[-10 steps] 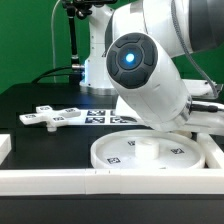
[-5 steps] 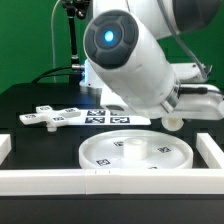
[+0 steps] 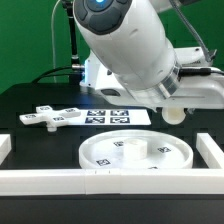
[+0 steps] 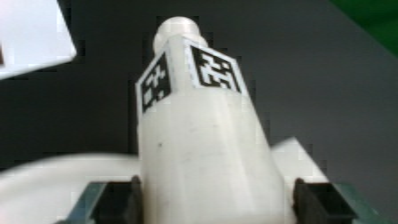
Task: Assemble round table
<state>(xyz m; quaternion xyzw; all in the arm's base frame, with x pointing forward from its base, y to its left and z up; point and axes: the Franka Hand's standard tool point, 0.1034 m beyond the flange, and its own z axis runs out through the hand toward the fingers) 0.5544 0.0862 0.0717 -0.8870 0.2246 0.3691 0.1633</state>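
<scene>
surface (image 3: 40, 140) carried the rimmed disc (image 3: 135, 152) lying flat | cross-shaped piece (image 3: 50, 115) lay well apart, toward the exterior view's left | short post (image 4: 205, 150) was past the disc's rim, exterior view's right | my fingers (image 4: 111, 203) clenched on that post

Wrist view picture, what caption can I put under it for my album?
The gripper holds the white tagged post between its fingers, with the dark table behind.

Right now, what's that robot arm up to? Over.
Fingers shut on post, held aloft. Disc lies flat, hub bare. Nothing in the way.
</scene>
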